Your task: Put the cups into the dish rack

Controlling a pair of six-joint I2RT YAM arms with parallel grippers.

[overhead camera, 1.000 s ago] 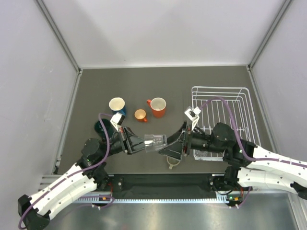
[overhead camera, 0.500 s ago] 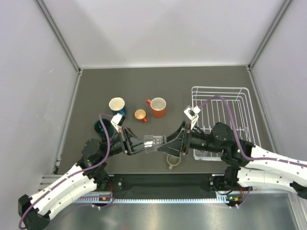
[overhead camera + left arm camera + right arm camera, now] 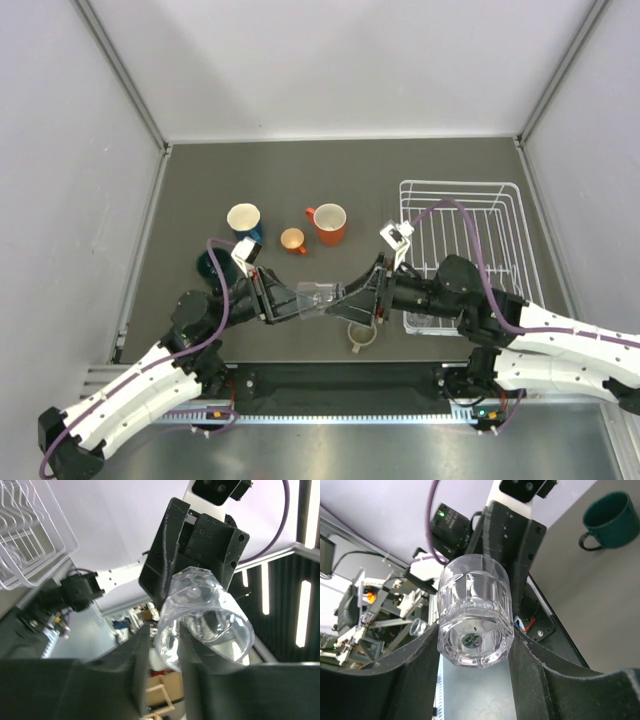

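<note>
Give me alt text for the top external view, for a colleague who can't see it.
The left tool is letting go of a clear glass while the right tool grips its other end, above a beige mug. A blue mug, an orange mug, a small orange cup and a green cup stand behind left; the white rack sits at right.

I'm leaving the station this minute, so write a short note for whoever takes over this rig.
Left gripper: letting go of the clear faceted glass, held in the air between the arms.
Right gripper: fingers grip the glass's base.
White wire dish rack: seems to hold a second clear glass in its near left corner.
On the dark table: blue mug, tiny orange cup, large orange mug, dark green cup, beige mug below the grippers.
Left to do: complete the handover, rack this glass, then those five.
</note>
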